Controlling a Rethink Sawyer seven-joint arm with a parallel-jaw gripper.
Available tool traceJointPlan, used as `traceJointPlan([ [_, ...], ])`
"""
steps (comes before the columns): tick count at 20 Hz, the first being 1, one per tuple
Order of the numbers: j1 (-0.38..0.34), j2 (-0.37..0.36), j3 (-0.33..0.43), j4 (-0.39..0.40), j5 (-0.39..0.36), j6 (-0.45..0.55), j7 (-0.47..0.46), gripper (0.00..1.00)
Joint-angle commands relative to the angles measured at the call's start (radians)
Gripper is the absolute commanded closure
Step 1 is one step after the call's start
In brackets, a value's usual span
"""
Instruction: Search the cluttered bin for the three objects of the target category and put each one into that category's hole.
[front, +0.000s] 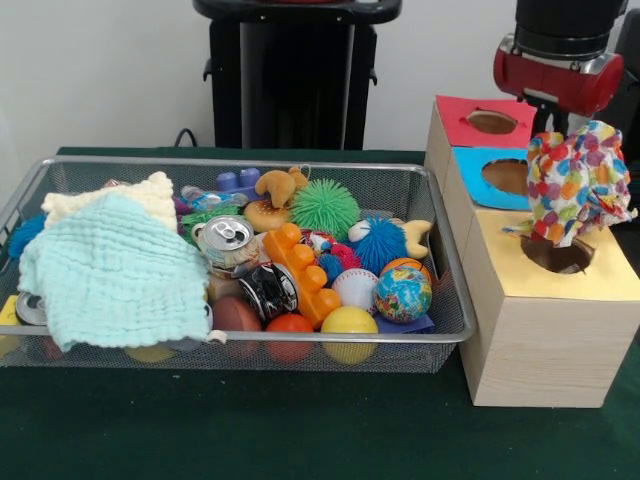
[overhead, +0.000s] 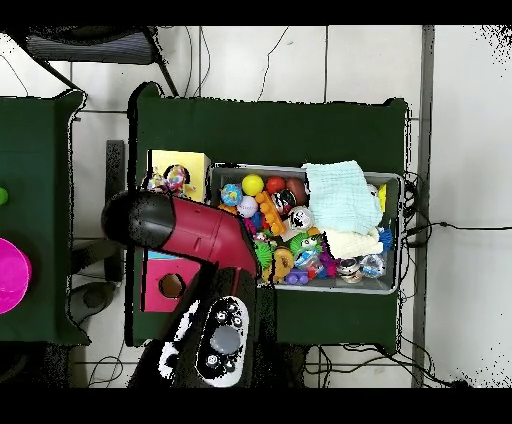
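Note:
My gripper (front: 566, 142) hangs below the red wrist at the right, above the yellow-topped box (front: 610, 280). It is shut on a dotted cloth (front: 577, 180), which hangs from the fingertips, with the fingers showing above it. The cloth's lower end reaches into the round hole (front: 557, 256) in the yellow top. In the overhead view the cloth (overhead: 172, 181) shows on the yellow box (overhead: 192, 160), beside the arm (overhead: 190, 225). The wire-mesh bin (front: 250, 162) stands to the left. No other dotted cloth shows in it.
A mint waffle cloth (front: 115, 275) and a cream cloth (front: 110, 200) cover the bin's left half. Balls, a can (front: 226, 238) and an orange brick (front: 300, 270) fill the rest. The blue-topped hole (front: 508, 176) and the red-topped hole (front: 491, 121) lie behind the yellow one.

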Motion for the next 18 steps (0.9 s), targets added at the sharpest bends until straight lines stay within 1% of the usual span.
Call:
traceJointPlan([
  [1,-0.055,0.083,0.064,-0.014,-0.043,-0.112,0.082,1.0],
  [5,-0.072,0.104,0.089,-0.031,-0.044,-0.135,0.057,1.0],
  [13,-0.066,0.105,0.07,-0.077,-0.049,-0.089,0.067,1.0],
  [18,-0.073,0.105,0.075,-0.085,-0.067,-0.108,0.035,1.0],
])
